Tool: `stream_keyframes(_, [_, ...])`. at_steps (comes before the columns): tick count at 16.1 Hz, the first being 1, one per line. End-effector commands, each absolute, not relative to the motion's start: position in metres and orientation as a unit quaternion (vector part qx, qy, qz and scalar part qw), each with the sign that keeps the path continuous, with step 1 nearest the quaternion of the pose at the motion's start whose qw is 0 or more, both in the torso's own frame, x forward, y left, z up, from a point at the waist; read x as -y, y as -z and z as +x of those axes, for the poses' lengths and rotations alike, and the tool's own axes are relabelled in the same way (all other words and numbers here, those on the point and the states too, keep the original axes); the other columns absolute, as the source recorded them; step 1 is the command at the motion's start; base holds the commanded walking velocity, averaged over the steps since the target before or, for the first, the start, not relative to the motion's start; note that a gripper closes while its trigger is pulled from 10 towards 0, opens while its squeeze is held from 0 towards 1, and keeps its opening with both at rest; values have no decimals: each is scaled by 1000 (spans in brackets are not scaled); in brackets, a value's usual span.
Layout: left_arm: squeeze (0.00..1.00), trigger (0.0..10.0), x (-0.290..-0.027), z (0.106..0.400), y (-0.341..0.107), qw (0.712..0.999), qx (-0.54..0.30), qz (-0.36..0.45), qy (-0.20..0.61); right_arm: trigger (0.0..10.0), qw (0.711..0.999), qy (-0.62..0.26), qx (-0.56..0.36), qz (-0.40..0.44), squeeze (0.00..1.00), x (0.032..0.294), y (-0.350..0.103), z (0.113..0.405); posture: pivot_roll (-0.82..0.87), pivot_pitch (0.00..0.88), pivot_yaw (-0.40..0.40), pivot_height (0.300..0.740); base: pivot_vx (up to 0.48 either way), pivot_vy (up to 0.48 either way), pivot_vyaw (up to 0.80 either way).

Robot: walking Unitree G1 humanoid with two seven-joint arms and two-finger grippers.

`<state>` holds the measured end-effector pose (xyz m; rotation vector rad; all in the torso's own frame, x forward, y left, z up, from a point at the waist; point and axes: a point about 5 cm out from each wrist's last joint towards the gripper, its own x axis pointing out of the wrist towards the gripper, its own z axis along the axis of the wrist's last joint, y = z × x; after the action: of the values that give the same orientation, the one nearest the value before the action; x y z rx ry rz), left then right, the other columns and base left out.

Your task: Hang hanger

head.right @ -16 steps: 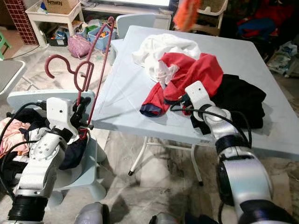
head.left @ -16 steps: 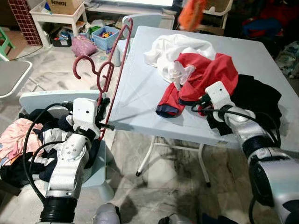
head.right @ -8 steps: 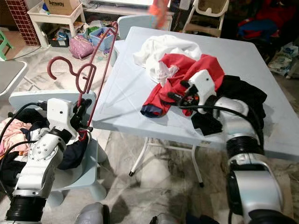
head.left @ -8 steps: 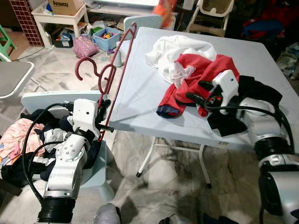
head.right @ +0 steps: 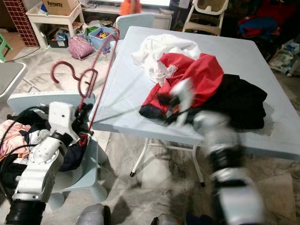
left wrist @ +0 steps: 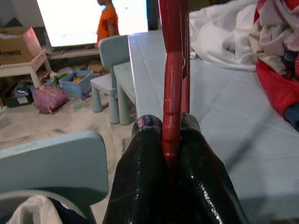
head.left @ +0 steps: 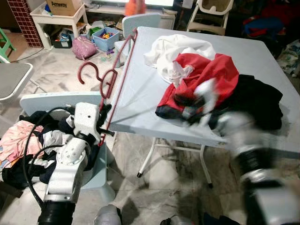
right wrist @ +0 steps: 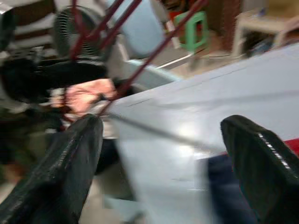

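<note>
Left wrist view shows the red hanger pinched tight between my left gripper fingers, standing upright beside the corner of the table. My right gripper, jaws spread wide, blurs over the table near the red shirt. If I swing carelessly, I judge the hanger's long bar could snag the table edge and twist loose.

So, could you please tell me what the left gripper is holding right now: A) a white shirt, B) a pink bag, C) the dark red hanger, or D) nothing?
C: in the left wrist view the left gripper has its fingers shut on the bar of the dark red hanger, beside the table.
</note>
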<state>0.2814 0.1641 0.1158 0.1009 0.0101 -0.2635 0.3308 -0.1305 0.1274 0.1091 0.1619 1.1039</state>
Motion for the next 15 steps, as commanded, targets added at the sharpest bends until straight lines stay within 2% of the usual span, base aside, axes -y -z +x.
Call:
stream_keyframes(1, [0,10000,-164,280,-121,989,1,56,138,10000,845,-521,-109,47,1000,118,-113,327,78,48,-31,740,0,0,0])
stream_keyframes(5, [0,10000,-164,279,-121,989,0,55,135,10000,859,-486,-155,43,1000,96,-90,321,80,53,-35,740,0,0,0])
stream_keyframes(6, [0,10000,-162,278,-120,989,-1,54,136,10000,890,-424,-159,40,1000,94,-86,330,80,55,-36,740,0,0,0])
stream_keyframes(7, [0,10000,-162,278,-120,989,-2,53,136,10000,904,-396,-160,38,1000,95,-85,335,80,55,-36,740,0,0,0])
stream_keyframes(9, [0,10000,-161,278,-119,989,-3,52,137,10000,956,-259,-139,10,1000,113,-95,357,81,55,-39,740,0,0,0])
stream_keyframes(11, [0,10000,-162,280,-120,990,-2,53,133,10000,986,-128,-108,-23,1000,146,-114,375,81,58,-43,740,0,0,0])
stream_keyframes(15, [0,10000,-163,281,-121,990,0,53,130,10000,994,12,-102,-43,1000,190,-127,382,78,52,-43,740,0,0,0])
